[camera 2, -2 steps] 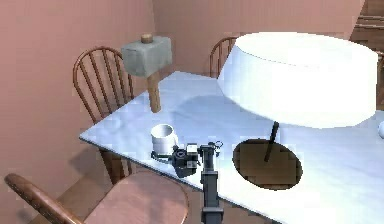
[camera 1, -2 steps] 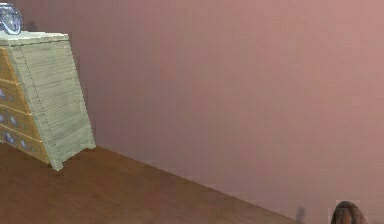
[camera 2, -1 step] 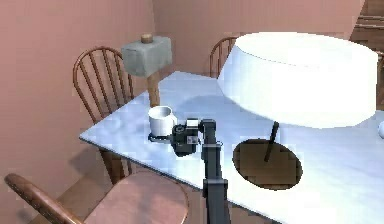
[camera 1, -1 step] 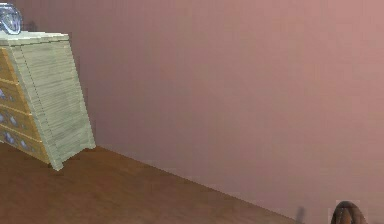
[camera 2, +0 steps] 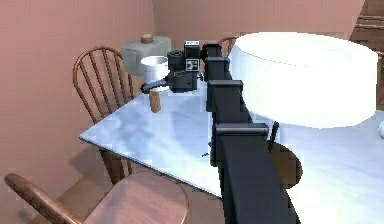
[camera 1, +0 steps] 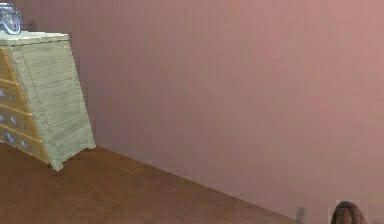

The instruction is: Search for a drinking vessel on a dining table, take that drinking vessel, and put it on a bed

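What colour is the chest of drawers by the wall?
The chest of drawers is pale yellowish wood, clearest in the forward view.

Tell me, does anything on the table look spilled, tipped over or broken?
Nothing stands out. On the table, the white cup, the small brown thing and the big white cylinder all stand upright, and no spill shows.

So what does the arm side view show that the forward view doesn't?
Arm side view: the robot's dark square arm reaching over a pale dining table, its gripper near a white cup-like vessel and a small brown object, plus wooden spindle-back chairs and a large white cylinder. Forward view: a light wooden chest of drawers with a glass item on top. Both: pinkish wall and brown wooden floor.
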